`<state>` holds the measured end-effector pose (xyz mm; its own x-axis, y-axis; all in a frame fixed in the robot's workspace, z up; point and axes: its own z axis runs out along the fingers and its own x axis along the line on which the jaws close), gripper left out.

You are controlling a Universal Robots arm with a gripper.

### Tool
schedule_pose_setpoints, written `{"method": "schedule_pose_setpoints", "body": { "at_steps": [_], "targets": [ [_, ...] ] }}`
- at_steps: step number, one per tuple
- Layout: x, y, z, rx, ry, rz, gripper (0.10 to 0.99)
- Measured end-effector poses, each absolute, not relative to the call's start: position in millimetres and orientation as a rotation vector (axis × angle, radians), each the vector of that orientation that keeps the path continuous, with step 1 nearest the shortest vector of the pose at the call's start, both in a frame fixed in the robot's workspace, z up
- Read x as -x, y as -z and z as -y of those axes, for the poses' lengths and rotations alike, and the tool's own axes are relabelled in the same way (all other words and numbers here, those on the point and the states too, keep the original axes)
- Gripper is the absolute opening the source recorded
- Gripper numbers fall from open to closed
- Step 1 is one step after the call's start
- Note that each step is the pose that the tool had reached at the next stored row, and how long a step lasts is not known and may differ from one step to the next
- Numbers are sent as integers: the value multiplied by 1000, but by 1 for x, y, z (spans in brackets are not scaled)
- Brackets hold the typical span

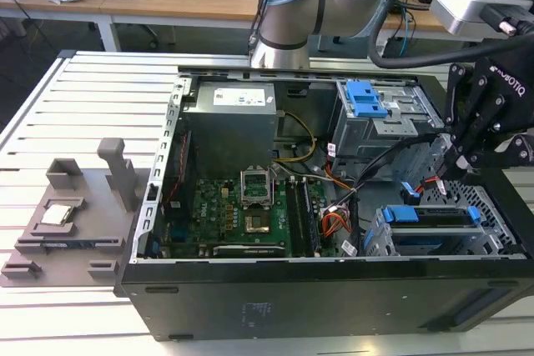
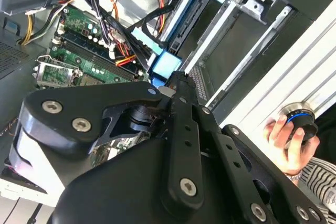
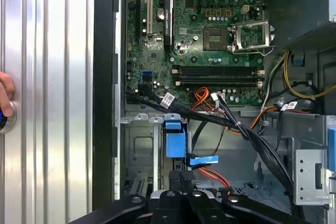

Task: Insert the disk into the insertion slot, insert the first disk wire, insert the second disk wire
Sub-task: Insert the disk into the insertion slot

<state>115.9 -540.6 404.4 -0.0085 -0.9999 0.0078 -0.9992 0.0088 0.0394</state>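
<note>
While the black end effector [image 1: 457, 162] is hovering just beside the silver perforated-metal insertion slot [image 1: 492, 235], the flat silver disk in its bright blue plastic carrier [image 1: 430, 221] is already sitting inside. The fingers are looking pressed together. Whether the red wire with a blue plug [image 3: 202, 159] is connected, I cannot tell.

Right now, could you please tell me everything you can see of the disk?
The disk stands on edge inside the insertion slot, a silver perforated-metal cage at the exterior view's right end of the open computer case. Its bright blue plastic carrier shows at both ends, with a dark edge between them. The gripper hangs close above the cage; contact cannot be judged.
</note>
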Motion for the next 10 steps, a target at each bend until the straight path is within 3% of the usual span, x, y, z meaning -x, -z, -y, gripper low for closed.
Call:
{"method": "schedule_pose_setpoints", "body": {
  "at_steps": [10],
  "targets": [
    [-131, -395, 537, -2188, 36, 2206, 106]
  ]
}}
